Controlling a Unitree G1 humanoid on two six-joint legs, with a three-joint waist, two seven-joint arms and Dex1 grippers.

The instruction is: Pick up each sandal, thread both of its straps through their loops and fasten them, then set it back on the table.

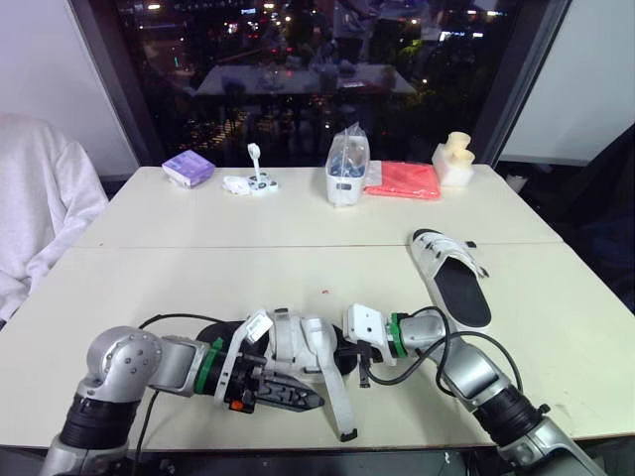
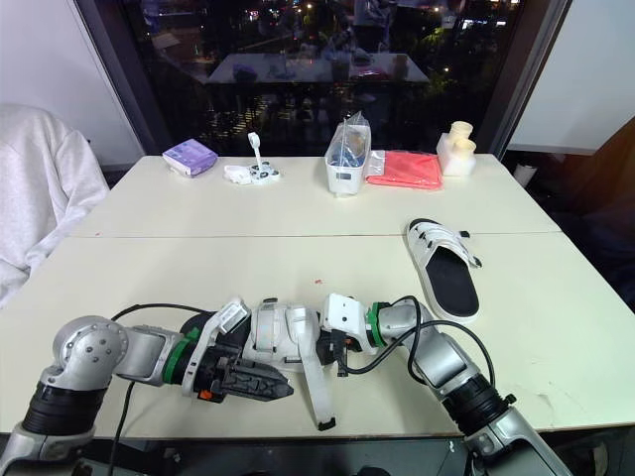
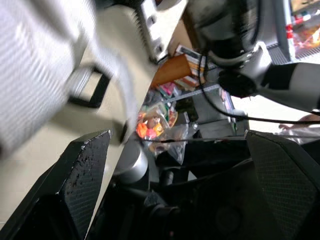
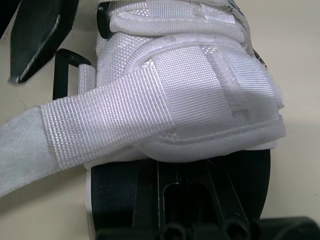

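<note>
The near sandal is partly hidden behind both arms and blurred in the left wrist view. Its loose strap runs off the right wrist view's edge.

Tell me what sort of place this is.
Probably an office or lab workroom at night: pale tables pushed together, a big dark window showing city lights, and a white sandal laid out.
</note>
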